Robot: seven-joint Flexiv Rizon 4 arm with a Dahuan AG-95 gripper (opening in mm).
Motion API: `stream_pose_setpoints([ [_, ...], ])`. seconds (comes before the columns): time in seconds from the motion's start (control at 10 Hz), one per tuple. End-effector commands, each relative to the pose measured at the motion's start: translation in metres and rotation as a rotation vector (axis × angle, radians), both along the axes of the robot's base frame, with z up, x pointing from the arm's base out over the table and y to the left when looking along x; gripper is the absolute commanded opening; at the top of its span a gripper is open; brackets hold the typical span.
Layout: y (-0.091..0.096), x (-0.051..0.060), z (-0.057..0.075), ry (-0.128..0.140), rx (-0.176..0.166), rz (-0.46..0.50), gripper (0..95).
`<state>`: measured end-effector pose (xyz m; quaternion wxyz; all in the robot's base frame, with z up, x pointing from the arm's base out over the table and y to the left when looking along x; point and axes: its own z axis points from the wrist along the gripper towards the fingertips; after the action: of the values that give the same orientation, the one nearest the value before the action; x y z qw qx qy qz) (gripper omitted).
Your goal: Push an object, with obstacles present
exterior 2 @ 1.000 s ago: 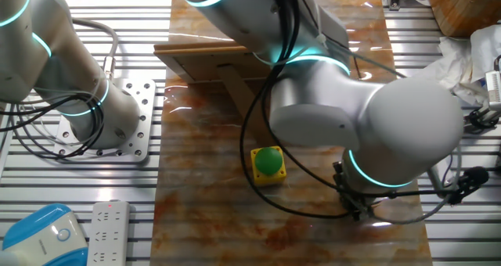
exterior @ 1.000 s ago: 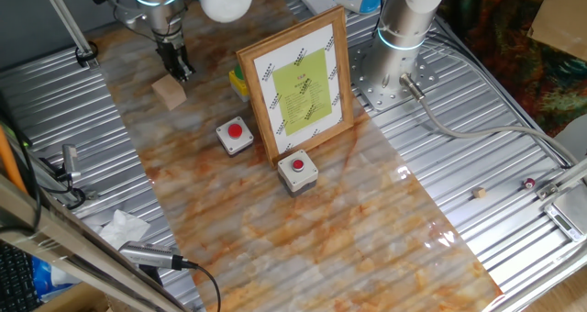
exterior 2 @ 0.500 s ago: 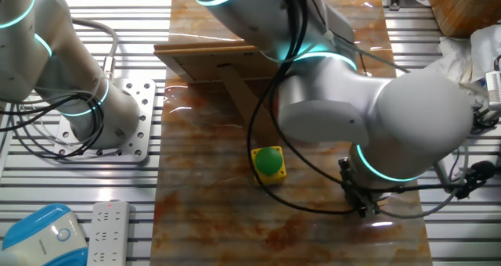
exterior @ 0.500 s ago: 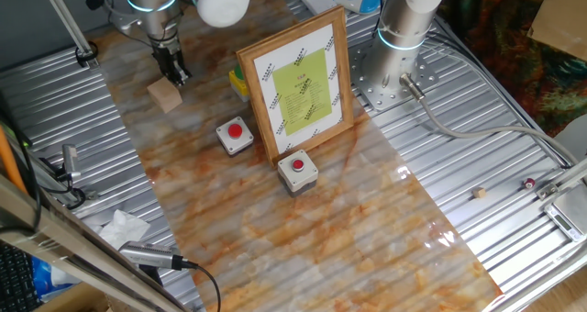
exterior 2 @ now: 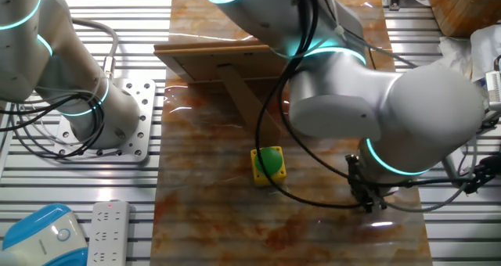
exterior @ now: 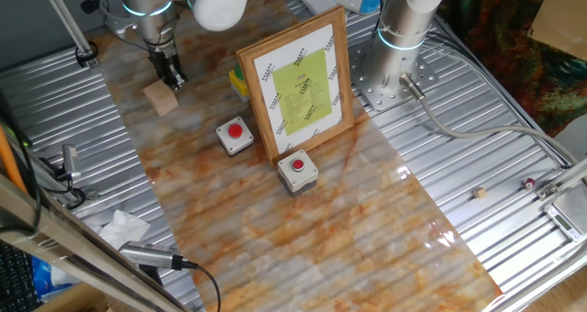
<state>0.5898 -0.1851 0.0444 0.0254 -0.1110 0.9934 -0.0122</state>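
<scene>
The small light-tan wooden cube [exterior: 160, 98] sits on the marbled board at the far left. My gripper [exterior: 172, 79] stands upright with its dark fingers shut, their tips touching the cube's right side. In the other fixed view the gripper [exterior 2: 369, 206] shows low at the right and the cube is hidden behind the arm. Two grey boxes with red buttons stand mid-board, one [exterior: 235, 135] left of the wood-framed picture [exterior: 300, 81] and one [exterior: 297, 170] in front of it. The picture's back and prop [exterior 2: 227, 70] show in the other fixed view.
A yellow box with a green button [exterior 2: 268, 163] stands behind the picture. A second arm's base [exterior: 400, 37] is bolted at the back right. Crumpled paper [exterior: 122, 227] and a cable lie at the left edge. A power strip [exterior 2: 109, 233] lies off the board.
My gripper has moved left toward the board's left edge, and the wooden cube has slid left ahead of it. The button boxes and picture have not moved.
</scene>
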Motion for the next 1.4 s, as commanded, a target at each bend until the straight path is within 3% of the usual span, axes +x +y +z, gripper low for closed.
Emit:
stream_pose_setpoints([
  [0.1, 0.002, 0.002, -0.001, 0.002, 0.0, -0.007, 0.0],
  [0.3, 0.002, 0.003, -0.002, 0.014, 0.004, -0.03, 0.0],
  [0.5, 0.0, 0.004, -0.002, 0.069, -0.016, -0.096, 0.0],
  [0.7, -0.016, 0.009, 0.001, 0.121, -0.027, -0.1, 0.0],
  [0.8, -0.02, 0.01, 0.002, 0.131, -0.029, -0.098, 0.0],
  [0.9, -0.034, 0.012, 0.005, 0.161, -0.037, -0.096, 0.0],
  [1.1, -0.052, 0.008, 0.005, 0.182, -0.046, -0.101, 0.0],
  [1.4, -0.072, -0.003, -0.001, 0.172, -0.051, -0.097, 0.0],
])
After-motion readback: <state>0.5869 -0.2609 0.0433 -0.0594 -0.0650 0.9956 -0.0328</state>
